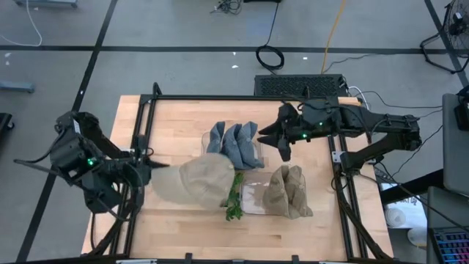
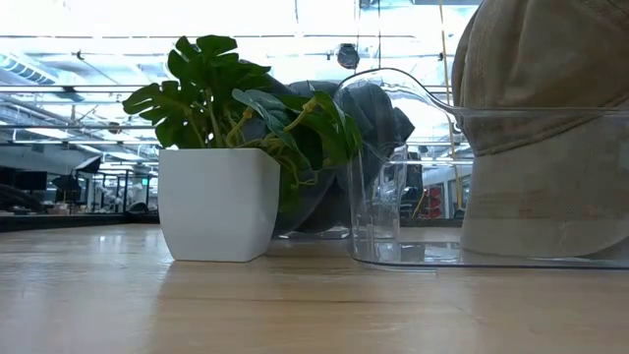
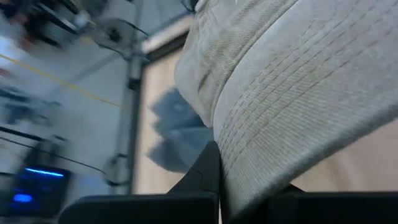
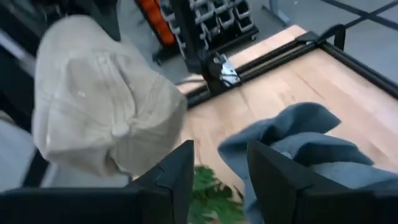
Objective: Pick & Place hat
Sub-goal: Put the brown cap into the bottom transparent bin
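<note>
A beige cap hangs in the air left of the table's middle, partly over a green plant. My left gripper is at the cap's left end, shut on it. In the right wrist view the cap shows its crown and top button. My right gripper is open and hovers over the far middle of the table, beside the blue hats that lie in a clear bin. More beige hats lie in a second clear bin. The held cap is out of the low view. My left gripper pinches the cap's stitched brim between its two fingers, at the brim's edge. It comes slanting down from the table's left side. The cap is lifted clear of the table, and its crown reaches out beyond the fingers toward the table's right.
The plant stands in a white square pot near the table's near middle, with the clear bin of beige hats to its right. A black frame rims the table. Bare wood lies near the left front.
</note>
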`<state>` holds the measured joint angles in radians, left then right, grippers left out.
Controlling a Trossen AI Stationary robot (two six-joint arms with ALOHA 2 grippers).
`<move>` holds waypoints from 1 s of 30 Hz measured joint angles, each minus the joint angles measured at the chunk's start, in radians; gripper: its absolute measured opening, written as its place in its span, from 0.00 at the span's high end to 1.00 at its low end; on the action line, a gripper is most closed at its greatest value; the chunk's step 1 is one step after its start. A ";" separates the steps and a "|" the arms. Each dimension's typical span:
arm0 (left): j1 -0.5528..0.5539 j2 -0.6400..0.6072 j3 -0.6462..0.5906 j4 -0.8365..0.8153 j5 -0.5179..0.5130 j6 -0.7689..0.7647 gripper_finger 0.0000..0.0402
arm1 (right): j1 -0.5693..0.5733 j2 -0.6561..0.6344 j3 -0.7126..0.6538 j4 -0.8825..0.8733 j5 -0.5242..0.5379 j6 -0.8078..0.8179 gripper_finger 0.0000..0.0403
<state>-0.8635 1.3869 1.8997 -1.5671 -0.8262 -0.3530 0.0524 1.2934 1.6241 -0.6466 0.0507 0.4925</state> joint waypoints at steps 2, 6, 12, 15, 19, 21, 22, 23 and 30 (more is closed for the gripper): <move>0.023 0.000 0.015 0.000 -0.049 0.066 0.98 | -0.008 -0.001 0.000 0.029 0.002 0.044 0.65; 0.062 0.000 0.033 0.000 -0.174 0.213 0.98 | -0.043 -0.002 0.000 0.053 0.004 0.097 0.60; 0.129 -0.001 0.040 0.001 -0.350 0.481 0.98 | -0.091 -0.005 0.000 0.078 0.005 0.102 0.47; 0.171 -0.005 0.040 0.001 -0.420 0.570 0.98 | -0.110 -0.005 0.000 0.125 0.004 0.106 0.41; 0.219 -0.010 0.040 0.001 -0.509 0.642 0.98 | -0.135 -0.010 0.000 0.162 0.004 0.073 0.36; 0.240 -0.014 0.040 0.001 -0.542 0.691 0.98 | -0.152 -0.012 0.000 0.171 0.004 0.059 0.34; 0.250 -0.014 0.040 0.001 -0.556 0.715 0.98 | -0.162 -0.013 0.000 0.171 0.004 0.052 0.34; 0.262 -0.015 0.040 0.002 -0.565 0.741 0.98 | -0.174 -0.014 0.000 0.175 0.004 0.047 0.33; 0.367 -0.018 0.040 0.102 -0.532 1.001 0.98 | -0.271 -0.027 0.000 0.282 -0.001 0.016 0.32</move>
<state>-0.4960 1.3689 1.9396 -1.4651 -1.3580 0.6478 -0.2182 1.2666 1.6238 -0.3641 0.0502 0.5084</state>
